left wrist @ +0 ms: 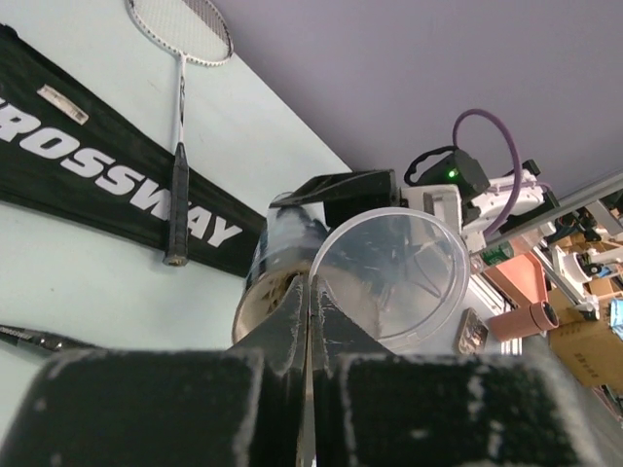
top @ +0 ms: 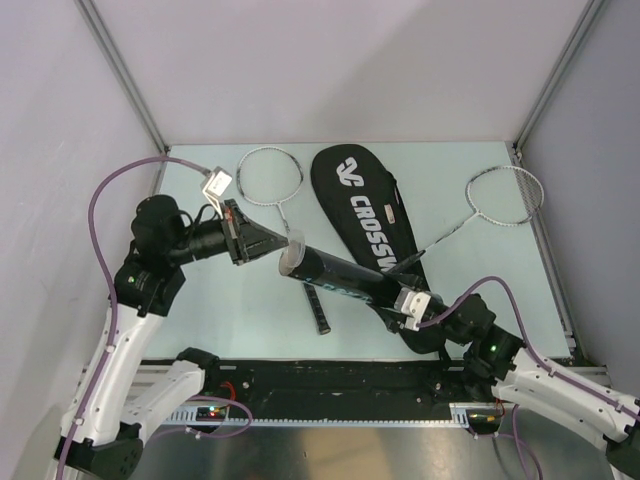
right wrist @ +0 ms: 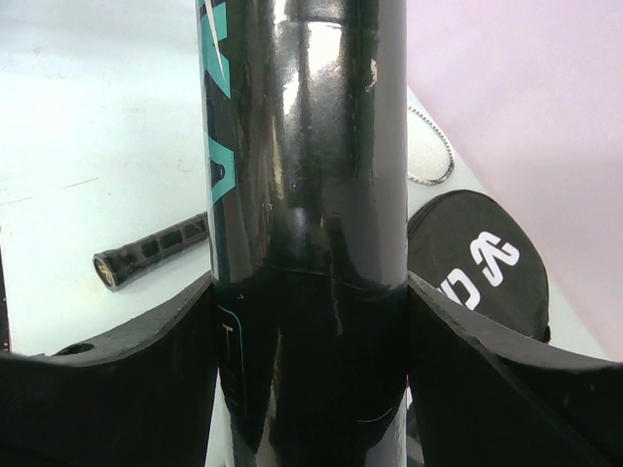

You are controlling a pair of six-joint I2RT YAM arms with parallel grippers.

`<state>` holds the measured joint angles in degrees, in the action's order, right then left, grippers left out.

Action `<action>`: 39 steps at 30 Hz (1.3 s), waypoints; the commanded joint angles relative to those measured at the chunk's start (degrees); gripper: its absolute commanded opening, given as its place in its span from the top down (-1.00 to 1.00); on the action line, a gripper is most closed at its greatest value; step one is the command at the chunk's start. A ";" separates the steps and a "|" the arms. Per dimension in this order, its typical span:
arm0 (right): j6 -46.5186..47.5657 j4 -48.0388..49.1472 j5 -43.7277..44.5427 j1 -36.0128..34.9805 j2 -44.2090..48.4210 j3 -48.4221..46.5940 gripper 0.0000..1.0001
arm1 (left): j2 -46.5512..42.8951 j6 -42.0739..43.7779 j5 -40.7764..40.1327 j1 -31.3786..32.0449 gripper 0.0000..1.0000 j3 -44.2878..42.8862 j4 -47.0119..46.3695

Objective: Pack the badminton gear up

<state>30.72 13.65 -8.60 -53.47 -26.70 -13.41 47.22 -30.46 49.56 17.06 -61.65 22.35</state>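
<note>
Right end effector [top: 392,293] is clamped round the black tube [top: 335,272], held up off the bench [top: 220,310], with its long axis running near-right to far-left. The tube's mouth faces the left end effector [top: 284,242], which is pinching a clear cap [left wrist: 389,277] by the rim, just beside that mouth. Left arm looks nearest for capping, I'd guess.

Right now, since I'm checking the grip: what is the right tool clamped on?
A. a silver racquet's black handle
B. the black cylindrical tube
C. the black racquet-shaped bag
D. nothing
B: in the right wrist view the glossy black cylindrical tube fills the gap between the two pads of the right tool, which press against its sides.
</note>
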 commanded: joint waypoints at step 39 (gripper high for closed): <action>2.62 3.94 6.21 -3.85 -0.51 -4.00 0.91 | 1.71 16.82 -10.87 -0.31 1.00 -1.86 19.94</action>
<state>33.06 12.03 -3.29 -56.93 -27.86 -13.63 48.42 -15.49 40.05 17.06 -61.63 41.45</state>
